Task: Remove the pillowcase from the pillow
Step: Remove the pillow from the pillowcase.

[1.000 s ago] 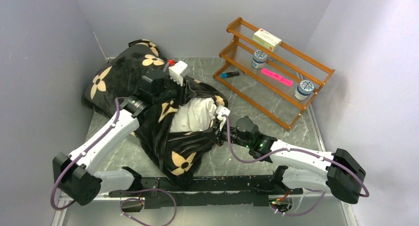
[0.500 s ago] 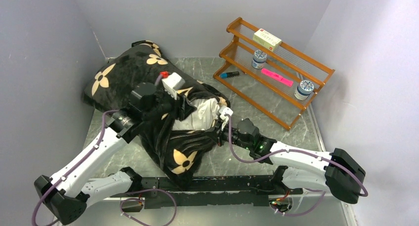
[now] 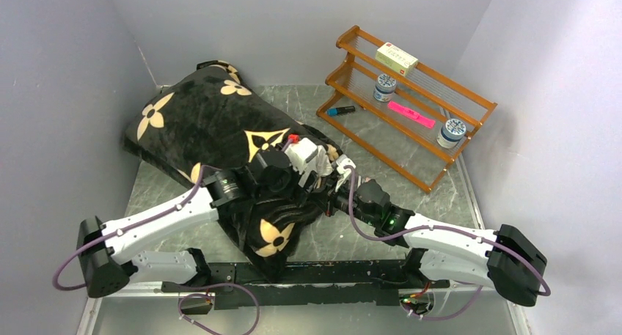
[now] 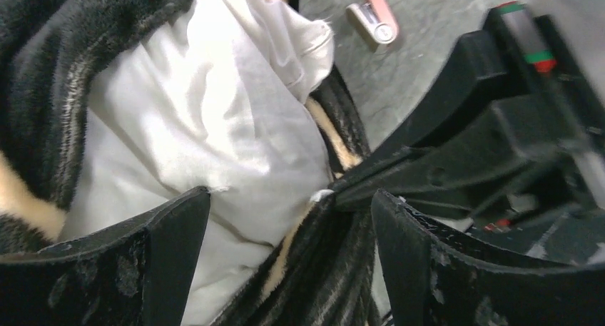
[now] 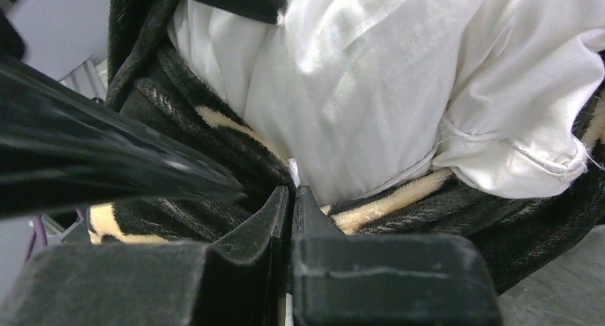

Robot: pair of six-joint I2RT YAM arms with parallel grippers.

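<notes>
The black pillowcase (image 3: pixel 213 126) with tan flowers lies from the back left corner toward the table's middle. At its mouth the white pillow (image 4: pixel 207 126) bulges out; in the top view the arms hide it. My left gripper (image 4: pixel 289 226) is open, one finger on the white pillow and the other outside the black hem (image 4: pixel 328 269), nothing gripped. It hovers over the mouth (image 3: pixel 323 172) in the top view. My right gripper (image 5: pixel 291 205) is shut on the pillowcase's hem (image 5: pixel 214 140) just below the pillow (image 5: pixel 371 76), and sits right beside the left one (image 3: pixel 328 197).
A wooden two-tier rack (image 3: pixel 411 93) with a box, jars and a pink item stands at the back right. A blue marker (image 3: pixel 341 110) lies inside its frame. A small pink and white object (image 4: pixel 372 21) lies on the grey table past the pillow. Walls close in on both sides.
My left gripper has let go and opened, moving from the top of the pillowcase rightward and nearer, to the mouth beside the right gripper. The right gripper has stayed shut on the hem.
</notes>
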